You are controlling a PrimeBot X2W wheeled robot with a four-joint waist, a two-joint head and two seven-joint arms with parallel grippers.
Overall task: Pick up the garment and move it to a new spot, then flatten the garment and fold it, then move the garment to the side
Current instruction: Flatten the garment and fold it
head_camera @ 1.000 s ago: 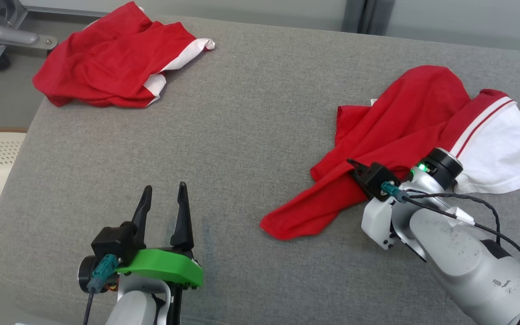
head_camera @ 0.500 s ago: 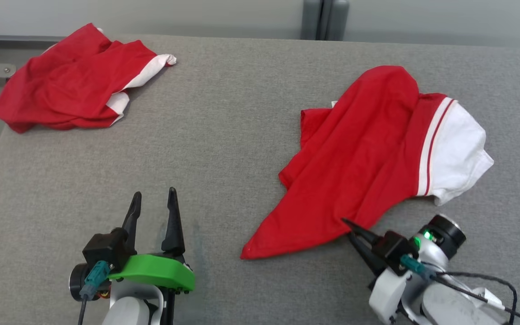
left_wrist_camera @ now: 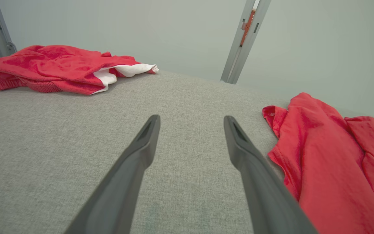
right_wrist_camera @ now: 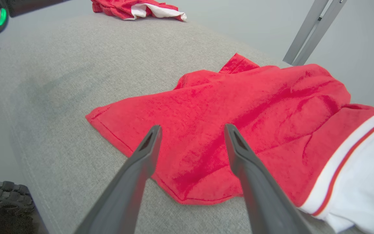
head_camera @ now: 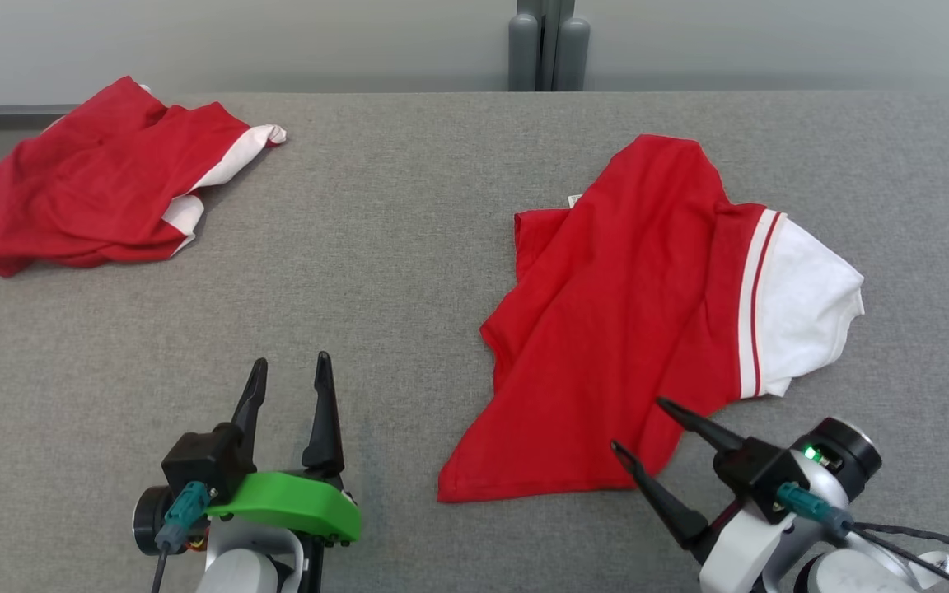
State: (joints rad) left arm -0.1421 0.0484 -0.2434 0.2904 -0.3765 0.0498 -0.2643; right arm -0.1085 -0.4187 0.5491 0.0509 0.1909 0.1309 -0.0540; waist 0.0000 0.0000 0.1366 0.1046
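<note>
The garment (head_camera: 631, 313) is a red shirt with a white, red-striped sleeve. It lies spread but creased on the right half of the grey padded table (head_camera: 409, 272). My right gripper (head_camera: 638, 423) stands open at the shirt's near hem, its fingertips just over the red cloth and nothing between them. In the right wrist view the open right gripper (right_wrist_camera: 192, 127) points across the garment (right_wrist_camera: 239, 107). My left gripper (head_camera: 292, 360) rests open over bare table left of the shirt. The left wrist view has the open left gripper (left_wrist_camera: 192, 118) with the garment (left_wrist_camera: 330, 169) at its right.
A second red and white garment (head_camera: 95, 181) lies bunched at the table's far left corner, also in the left wrist view (left_wrist_camera: 54, 66) and the right wrist view (right_wrist_camera: 135, 6). Grey posts (head_camera: 544, 49) stand behind the far edge. Bare table lies between the two garments.
My right gripper has opened and let go of the shirt's near hem, after drawing it nearer and flatter. The head camera has shifted, so the whole picture has moved. The left gripper stays open.
</note>
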